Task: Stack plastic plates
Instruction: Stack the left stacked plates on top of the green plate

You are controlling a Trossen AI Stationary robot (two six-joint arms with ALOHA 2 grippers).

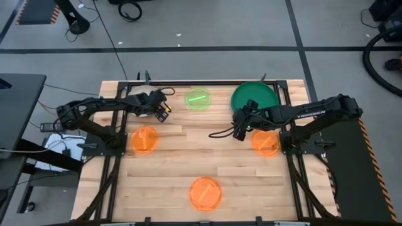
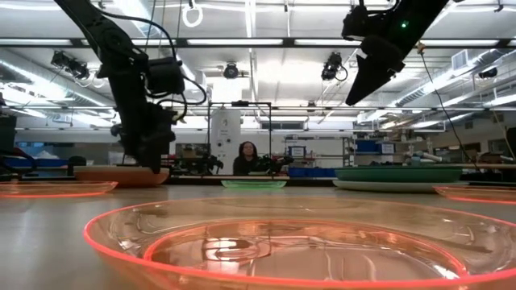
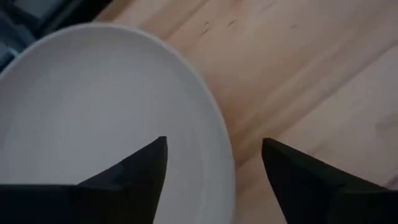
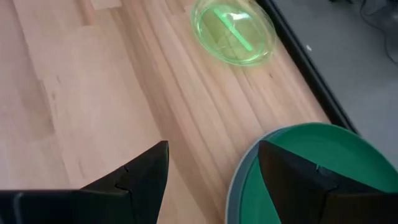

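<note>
A beige plate (image 1: pixel 137 95) (image 3: pixel 93 106) lies flat at the table's far left. My left gripper (image 1: pixel 164 108) (image 3: pixel 214 143) is open and low at its right rim, with one finger over the plate and one over bare wood. A dark green plate (image 1: pixel 254 96) (image 4: pixel 311 168) rests on a light-blue plate (image 4: pixel 231 186) at the far right. My right gripper (image 1: pixel 240 130) (image 4: pixel 213 146) hangs open, well above the table (image 2: pixel 355 93), just near and left of that pair. A neon-green small plate (image 1: pixel 198 98) (image 4: pixel 233 31) lies between the two arms at the far side. My left gripper comes at the beige plate from above, pointing down, its open fingers astride the plate's right rim (image 3: pixel 221 143). Whether either finger touches the plate, I cannot tell. The plate lies flat on the table.
Three translucent orange plates lie flat on the wood: one at the left (image 1: pixel 144 139), one at the right (image 1: pixel 266 143) by the right arm's base, and one at the near middle (image 1: pixel 205 193) (image 2: pixel 274 242). The table's middle is bare wood. A person sits in the room beyond.
</note>
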